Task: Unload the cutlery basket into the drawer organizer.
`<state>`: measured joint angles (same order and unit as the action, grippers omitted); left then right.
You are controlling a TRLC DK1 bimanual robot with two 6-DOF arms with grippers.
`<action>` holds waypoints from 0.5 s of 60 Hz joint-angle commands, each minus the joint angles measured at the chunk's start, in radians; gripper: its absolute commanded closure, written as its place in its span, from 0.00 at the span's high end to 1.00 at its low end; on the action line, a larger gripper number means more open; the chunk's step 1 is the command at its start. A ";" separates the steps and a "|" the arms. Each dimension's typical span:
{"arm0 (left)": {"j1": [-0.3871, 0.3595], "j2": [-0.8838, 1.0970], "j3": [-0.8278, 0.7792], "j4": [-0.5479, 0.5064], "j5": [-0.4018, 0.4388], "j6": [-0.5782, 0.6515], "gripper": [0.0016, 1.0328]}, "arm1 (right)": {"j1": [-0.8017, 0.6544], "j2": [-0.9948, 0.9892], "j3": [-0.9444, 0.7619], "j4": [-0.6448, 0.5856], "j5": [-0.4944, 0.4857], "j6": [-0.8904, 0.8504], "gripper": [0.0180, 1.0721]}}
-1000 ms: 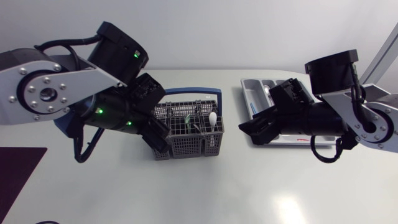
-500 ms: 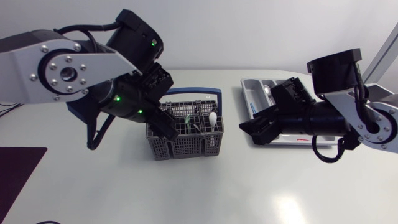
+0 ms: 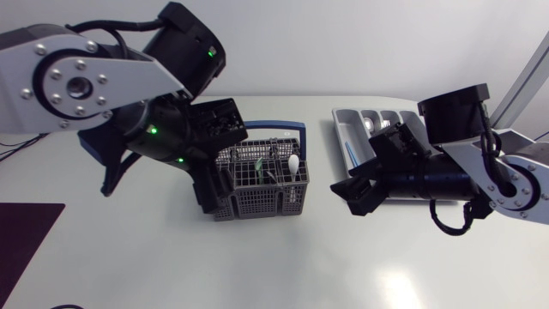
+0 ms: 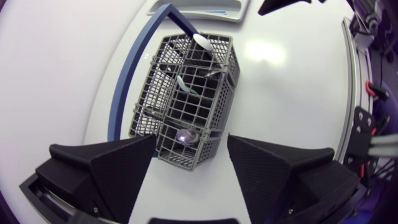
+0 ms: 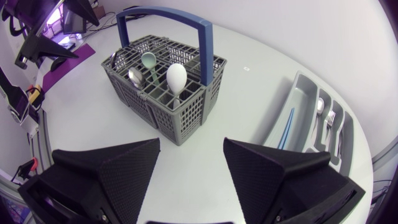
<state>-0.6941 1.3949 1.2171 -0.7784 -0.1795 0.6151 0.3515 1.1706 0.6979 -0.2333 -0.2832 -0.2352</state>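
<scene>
The grey cutlery basket (image 3: 257,178) with a blue handle (image 3: 257,127) stands mid-table. A white spoon (image 3: 293,162) and darker cutlery stick up in it. My left gripper (image 3: 214,189) hangs open over the basket's left end. In the left wrist view the basket (image 4: 186,93) lies ahead of the left gripper (image 4: 189,171), its near end with a metal spoon (image 4: 186,135) between the spread fingers. My right gripper (image 3: 352,193) is open, between the basket and the grey drawer organizer (image 3: 343,129). The right wrist view shows the right gripper (image 5: 189,171), the basket (image 5: 155,99), the white spoon (image 5: 176,78) and the organizer (image 5: 303,84).
The organizer holds a blue-handled piece (image 5: 285,127) and a fork (image 5: 329,119) in separate slots. A dark purple mat (image 3: 26,232) lies at the table's front left corner. Bare white tabletop (image 3: 283,266) stretches in front of the basket.
My left arm has stayed over the basket, turning its wrist a little, and its gripper has opened wider. My right gripper has shifted slightly forward, away from the organizer.
</scene>
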 commanded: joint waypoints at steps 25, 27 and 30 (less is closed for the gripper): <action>0.088 -0.011 -0.021 -0.071 0.130 0.807 0.77 | -0.002 -0.002 -0.051 -0.009 -0.008 -0.073 0.71; 0.087 -0.002 -0.018 -0.081 0.133 0.834 0.75 | -0.003 0.000 -0.054 -0.009 -0.008 -0.078 0.71; 0.085 0.015 0.001 -0.107 0.135 0.868 0.74 | -0.003 0.000 -0.058 -0.008 -0.008 -0.084 0.71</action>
<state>-0.6033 1.3743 1.2156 -0.8482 -0.0559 1.3621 0.3515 1.1706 0.6716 -0.2359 -0.2871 -0.2932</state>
